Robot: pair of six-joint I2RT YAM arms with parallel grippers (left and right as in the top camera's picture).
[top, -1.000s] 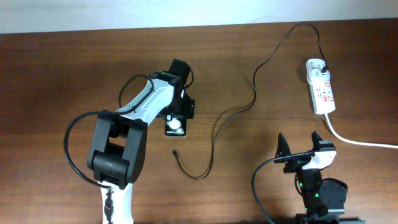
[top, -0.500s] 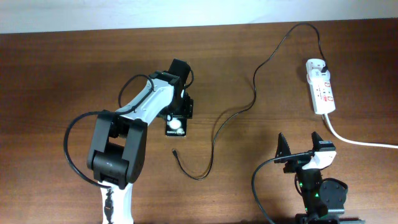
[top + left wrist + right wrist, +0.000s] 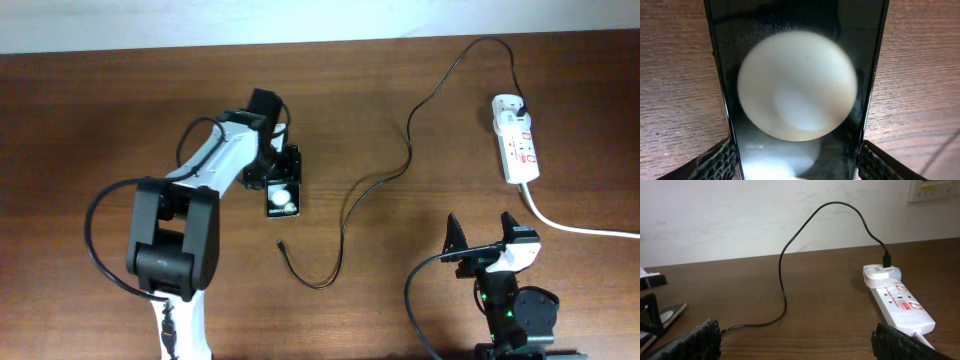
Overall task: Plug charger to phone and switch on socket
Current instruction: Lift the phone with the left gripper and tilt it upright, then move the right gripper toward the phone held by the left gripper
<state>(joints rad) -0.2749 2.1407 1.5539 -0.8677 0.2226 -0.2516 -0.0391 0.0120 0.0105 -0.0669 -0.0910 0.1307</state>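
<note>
The phone point(image 3: 282, 197) is clamped by the left gripper point(image 3: 797, 162), the right gripper point(image 3: 484, 238) spread. The charger point(image 3: 408, 150) is joined only to the far-right socket point(image 3: 517, 150).

Left arm point(image 3: 210, 170): extended forward from its base, with the wrist turned toward its right. Left gripper point(image 3: 282, 172): pointing down at the table, with the fingers point(image 3: 720, 160) closed against the two long edges of the phone point(image 3: 283, 200), which sits between them. Right arm point(image 3: 512, 300): folded compactly over its base. Right gripper point(image 3: 487, 232): level and facing forward, with the fingers point(image 3: 699, 341) spread wide apart.
</note>
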